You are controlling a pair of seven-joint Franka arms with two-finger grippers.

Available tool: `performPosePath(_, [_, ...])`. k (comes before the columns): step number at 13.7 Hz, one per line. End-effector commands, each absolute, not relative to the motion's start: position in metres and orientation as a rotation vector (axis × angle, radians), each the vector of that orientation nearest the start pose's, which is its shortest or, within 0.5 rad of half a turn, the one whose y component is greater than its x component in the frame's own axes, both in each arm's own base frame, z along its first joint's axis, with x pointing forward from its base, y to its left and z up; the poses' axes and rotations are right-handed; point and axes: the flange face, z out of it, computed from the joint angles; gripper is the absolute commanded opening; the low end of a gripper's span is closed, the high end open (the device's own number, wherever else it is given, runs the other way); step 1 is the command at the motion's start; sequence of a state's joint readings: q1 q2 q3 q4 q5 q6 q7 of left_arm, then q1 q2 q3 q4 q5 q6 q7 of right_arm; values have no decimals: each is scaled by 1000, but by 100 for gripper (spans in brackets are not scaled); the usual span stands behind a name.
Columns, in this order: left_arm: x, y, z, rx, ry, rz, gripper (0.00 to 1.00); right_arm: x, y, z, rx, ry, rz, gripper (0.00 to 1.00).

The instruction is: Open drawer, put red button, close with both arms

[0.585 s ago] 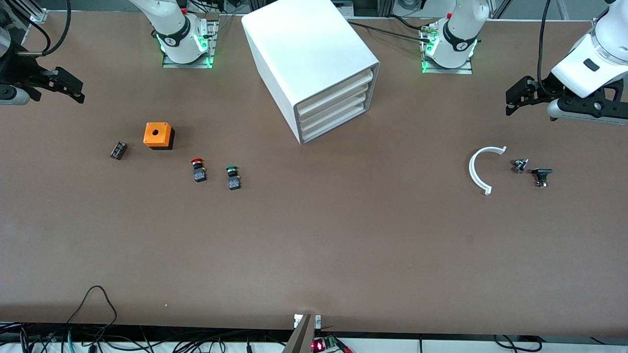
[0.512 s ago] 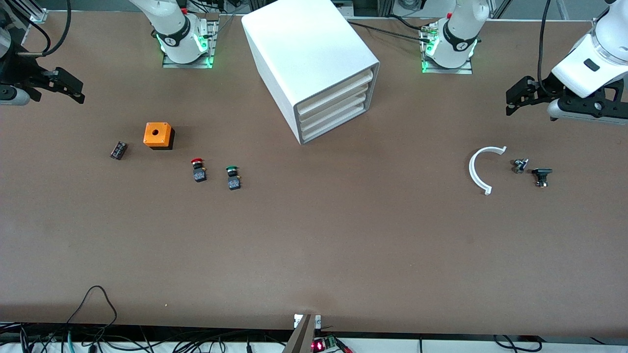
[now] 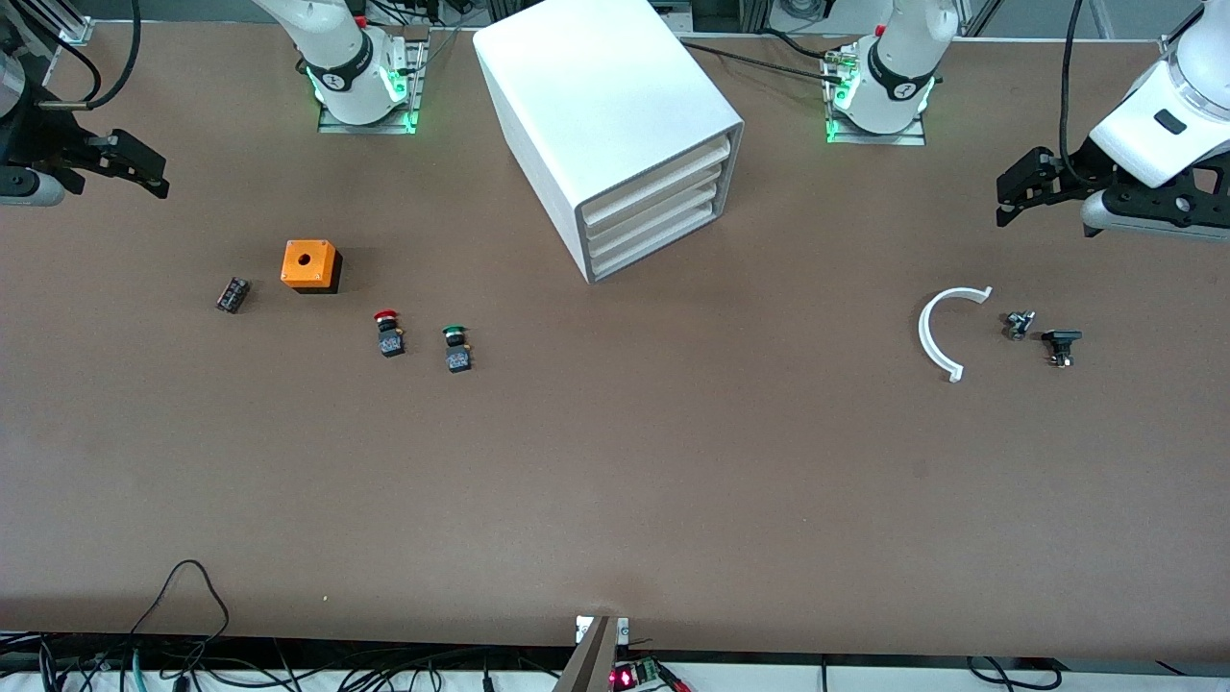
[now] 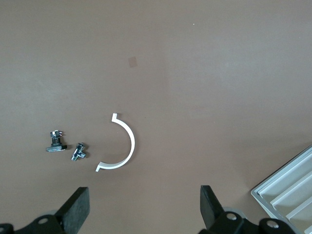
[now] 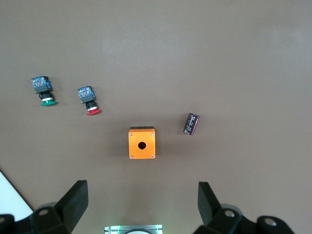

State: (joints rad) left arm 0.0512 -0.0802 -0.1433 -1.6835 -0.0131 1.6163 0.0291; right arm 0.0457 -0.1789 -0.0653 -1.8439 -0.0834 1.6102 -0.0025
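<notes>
The white cabinet (image 3: 601,106) stands at the middle of the table near the arm bases, its stacked drawers (image 3: 653,207) all shut; a corner of it shows in the left wrist view (image 4: 290,190). The red button (image 3: 388,333) lies on the table toward the right arm's end, beside a like green button (image 3: 456,347); it also shows in the right wrist view (image 5: 89,100). My right gripper (image 3: 144,173) is open and empty, high over the table's edge at its own end (image 5: 142,207). My left gripper (image 3: 1014,187) is open and empty, high over its own end (image 4: 145,209).
An orange box with a hole (image 3: 309,264) and a small dark capacitor (image 3: 232,293) lie near the buttons. A white curved piece (image 3: 937,332), a small metal fitting (image 3: 1019,323) and a black part (image 3: 1060,344) lie toward the left arm's end.
Both grippers are still about where they were. Nothing on the table has moved.
</notes>
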Motion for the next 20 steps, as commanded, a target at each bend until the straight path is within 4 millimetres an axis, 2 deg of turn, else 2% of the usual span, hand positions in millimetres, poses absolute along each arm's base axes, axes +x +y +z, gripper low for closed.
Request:
performPosePath(1, [537,-54,625,-3124,223,-23,100,498,-22,603,-3201,1,93,100])
performPosePath(2, [537,-57,623,-3124,228,-16,100,503,-21,595,-3203,-3,118,100])
performPosePath(3, [543,-62,610,-3119,242,26,100,508,-15,589,-3209,-23,137,100])
performPosePath(5, [543,-65,608,-3122,269,31,100,511,-12,589,-3207,-31,159,100])
performPosePath(6, [547,-64,601,-3124,267,50,100,513,-12,583,-3201,-26,178,100])
performPosePath(8, [555,-66,577,-3127,274,101,100,523,7,562,-3200,-86,245,100])
performPosePath(9, [562,-72,554,-3128,291,148,100,528,12,552,-3200,-91,269,100])
performPosePath(10, [566,-88,523,-3122,337,227,100,535,15,537,-3198,-100,298,100])
performPosePath(11, [568,-93,495,-3119,349,309,100,544,20,525,-3199,-118,320,100])
performPosePath(12, [568,-97,479,-3144,358,362,100,555,26,514,-3201,-135,328,100])
performPosePath(15, [566,-124,403,-3325,302,629,100,585,48,471,-3183,-172,396,100])
performPosePath(17, [552,-142,349,-3466,172,824,100,596,60,443,-3129,-176,397,100])
performPosePath(18, [542,-157,328,-3537,135,932,100,601,65,426,-3108,-184,384,100])
performPosePath(20, [524,-189,296,-3651,168,1063,100,598,76,387,-3104,-213,341,100])
